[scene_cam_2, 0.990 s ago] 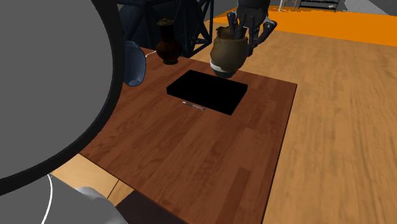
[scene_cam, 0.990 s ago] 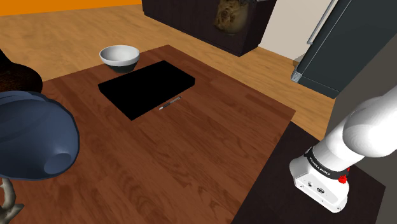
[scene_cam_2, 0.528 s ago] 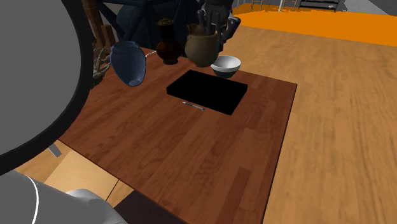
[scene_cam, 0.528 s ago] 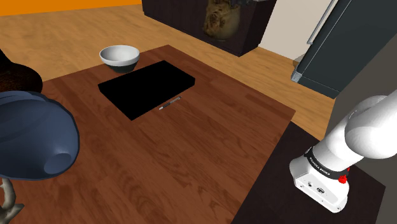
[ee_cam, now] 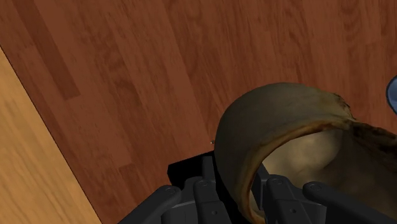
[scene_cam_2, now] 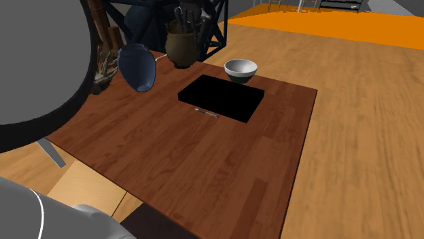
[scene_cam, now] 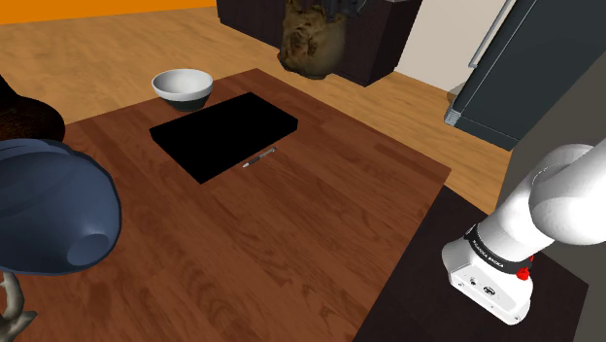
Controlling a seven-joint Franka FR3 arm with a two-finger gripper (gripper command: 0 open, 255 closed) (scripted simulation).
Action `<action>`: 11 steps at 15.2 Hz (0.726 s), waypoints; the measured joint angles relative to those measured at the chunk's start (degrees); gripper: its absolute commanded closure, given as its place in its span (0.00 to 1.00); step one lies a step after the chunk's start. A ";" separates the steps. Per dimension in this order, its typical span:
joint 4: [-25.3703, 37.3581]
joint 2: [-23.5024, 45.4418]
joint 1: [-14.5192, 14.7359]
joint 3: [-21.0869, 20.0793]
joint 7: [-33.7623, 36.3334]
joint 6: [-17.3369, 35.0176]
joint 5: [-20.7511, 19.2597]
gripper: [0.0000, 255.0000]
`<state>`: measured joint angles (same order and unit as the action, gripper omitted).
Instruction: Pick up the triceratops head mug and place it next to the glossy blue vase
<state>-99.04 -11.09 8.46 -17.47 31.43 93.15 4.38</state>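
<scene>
The triceratops head mug [scene_cam: 309, 44], olive-brown and rough, hangs in the air above the table's far side. My gripper [scene_cam: 338, 6] is shut on it from above. In the second exterior view the mug [scene_cam_2: 180, 46] hangs under the gripper [scene_cam_2: 188, 18], between the white bowl [scene_cam_2: 241, 69] and the glossy blue vase [scene_cam_2: 137, 66]. In the wrist view the black fingers [ee_cam: 205, 191] clasp the mug's wall [ee_cam: 280, 149] over the brown table. The blue vase [scene_cam: 49, 209] fills the shoulder view's left edge.
A flat black slab [scene_cam_2: 221, 97] lies mid-table with a thin pen [scene_cam_2: 207, 113] beside it. The bowl [scene_cam: 183, 85] stands at the far edge. A dark brown vase [scene_cam: 29, 117] sits beyond the blue one. My white arm [scene_cam_2: 34, 81] blocks the second exterior view's left.
My gripper has carried the mug toward the second exterior view's left, from over the bowl to a spot close to the blue vase, in front of the dark vase.
</scene>
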 measured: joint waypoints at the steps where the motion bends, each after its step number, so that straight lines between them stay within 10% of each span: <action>1: 0.58 0.47 0.50 -0.87 1.39 -0.09 -0.11 1.00; 11: 8.41 7.79 6.61 -10.55 17.37 -0.67 -3.24 1.00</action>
<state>-90.62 -3.29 15.06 -28.02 48.80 92.48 1.14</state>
